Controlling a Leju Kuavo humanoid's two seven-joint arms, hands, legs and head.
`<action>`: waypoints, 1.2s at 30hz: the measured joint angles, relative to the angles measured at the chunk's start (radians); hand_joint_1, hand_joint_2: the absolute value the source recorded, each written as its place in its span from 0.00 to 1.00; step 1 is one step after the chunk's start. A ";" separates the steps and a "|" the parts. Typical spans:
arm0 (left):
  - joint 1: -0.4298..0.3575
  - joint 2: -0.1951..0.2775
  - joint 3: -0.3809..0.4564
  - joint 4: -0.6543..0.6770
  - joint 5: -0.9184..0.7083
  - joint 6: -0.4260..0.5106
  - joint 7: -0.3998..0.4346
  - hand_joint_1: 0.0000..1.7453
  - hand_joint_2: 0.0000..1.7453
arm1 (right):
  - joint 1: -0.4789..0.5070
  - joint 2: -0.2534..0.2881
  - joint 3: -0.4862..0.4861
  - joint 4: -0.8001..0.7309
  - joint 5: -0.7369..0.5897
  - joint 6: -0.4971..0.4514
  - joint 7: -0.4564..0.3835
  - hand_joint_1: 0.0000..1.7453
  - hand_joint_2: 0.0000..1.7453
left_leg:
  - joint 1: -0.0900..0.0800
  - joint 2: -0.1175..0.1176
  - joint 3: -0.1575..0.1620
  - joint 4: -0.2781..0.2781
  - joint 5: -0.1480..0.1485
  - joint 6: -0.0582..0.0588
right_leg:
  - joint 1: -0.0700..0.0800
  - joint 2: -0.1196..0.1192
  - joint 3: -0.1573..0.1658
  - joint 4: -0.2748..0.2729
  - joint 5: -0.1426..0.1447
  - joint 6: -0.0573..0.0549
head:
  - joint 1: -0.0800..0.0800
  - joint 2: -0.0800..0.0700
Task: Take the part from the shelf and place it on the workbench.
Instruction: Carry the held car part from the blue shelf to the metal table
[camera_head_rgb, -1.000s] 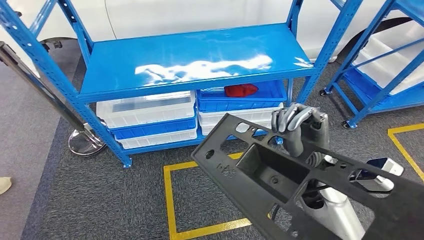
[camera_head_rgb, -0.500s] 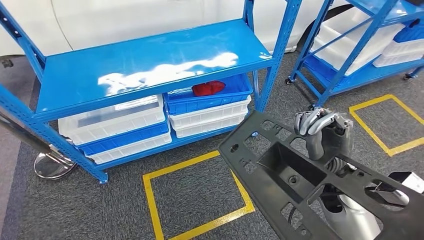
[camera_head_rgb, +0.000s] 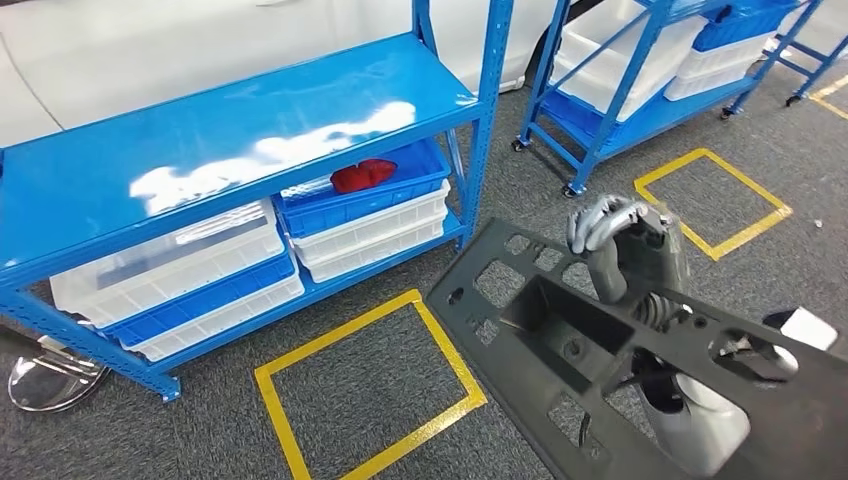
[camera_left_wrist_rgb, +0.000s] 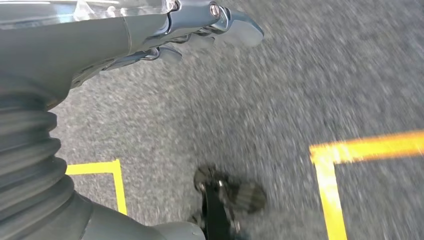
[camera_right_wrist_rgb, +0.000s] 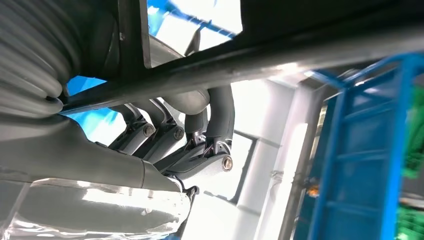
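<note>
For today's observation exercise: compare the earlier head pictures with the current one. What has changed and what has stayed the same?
The whole view has swung right, so the camera turned; the blue shelf slid left in the picture and a second rack came further in. The right hand still grips the black part, held the same way before the body.

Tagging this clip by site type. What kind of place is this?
Likely a factory or warehouse-style parts area. Blue steel shelving holds stacked white and blue plastic bins, yellow tape squares mark spots on the grey carpet, and the right hand holds a large black moulded part.
</note>
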 joint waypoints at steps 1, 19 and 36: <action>-0.004 -0.004 -0.001 0.000 -0.001 -0.005 -0.002 0.00 1.00 | -0.034 0.000 0.010 0.030 0.006 -0.006 0.015 1.00 1.00 | -0.001 0.009 0.001 0.000 0.000 -0.006 | 0.002 0.011 -0.003 0.000 0.004 -0.008 | 0.000 0.000; -0.020 -0.012 -0.051 -0.001 -0.012 -0.039 -0.044 0.00 1.00 | -0.682 0.139 0.141 0.771 0.201 -0.155 0.094 1.00 1.00 | 0.009 -0.141 -0.049 0.016 0.030 0.012 | 0.002 0.151 -0.062 0.028 0.024 -0.004 | -0.004 0.000; -0.017 -0.013 -0.058 -0.001 0.020 -0.054 -0.085 0.00 1.00 | -0.614 0.163 0.123 0.752 0.252 -0.158 0.095 1.00 1.00 | 0.004 -0.062 -0.049 0.107 -0.069 -0.018 | 0.005 0.054 -0.040 -0.016 0.048 -0.040 | -0.001 0.000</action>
